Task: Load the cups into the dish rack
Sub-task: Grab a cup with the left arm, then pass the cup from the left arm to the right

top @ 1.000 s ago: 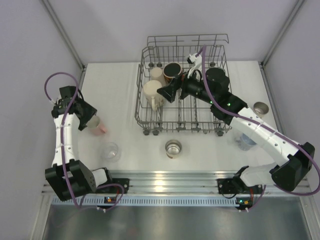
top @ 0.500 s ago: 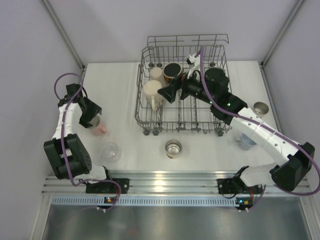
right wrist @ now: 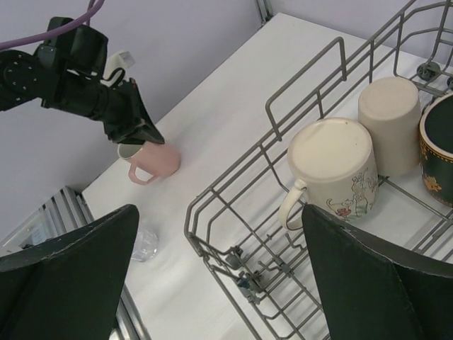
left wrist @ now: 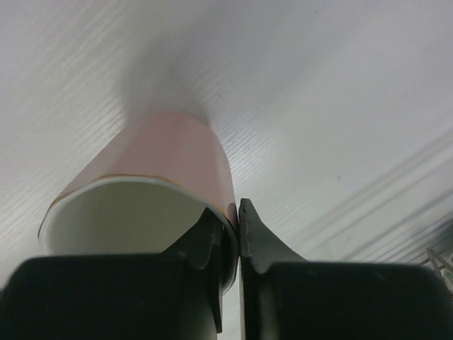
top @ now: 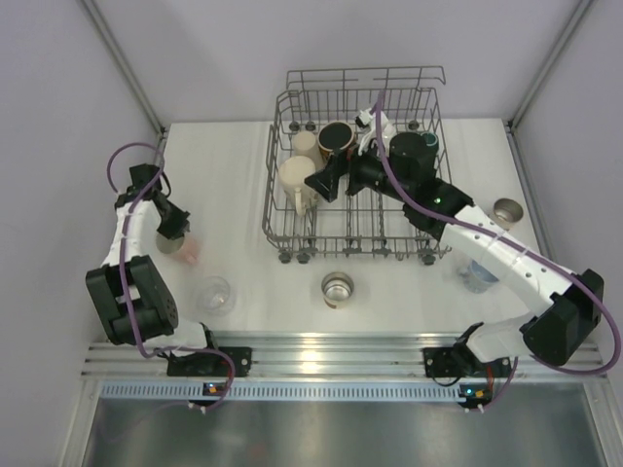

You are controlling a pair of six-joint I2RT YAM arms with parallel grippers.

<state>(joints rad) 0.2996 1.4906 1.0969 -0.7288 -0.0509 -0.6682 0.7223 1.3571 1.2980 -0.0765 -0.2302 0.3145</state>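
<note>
Left jaws pinch pink cup (left wrist: 177,156) at rim; perhaps tilted; near table (top: 224,185) edge.

The left end effector (left wrist: 238,216) fills the bottom of the frame. Its two dark fingers (left wrist: 265,244) pinch the rim wall of a pink cup (left wrist: 173,152), one inside and one outside. The cup's cream-coloured mouth faces the camera, left of centre, over the white bench (left wrist: 340,85).

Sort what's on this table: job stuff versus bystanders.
Job: dish rack, pink cup, cream mug, cream cup, dark mug, clear cup, front steel cup, right steel cup.
Not job: table, metal rail, purple cables.
</note>
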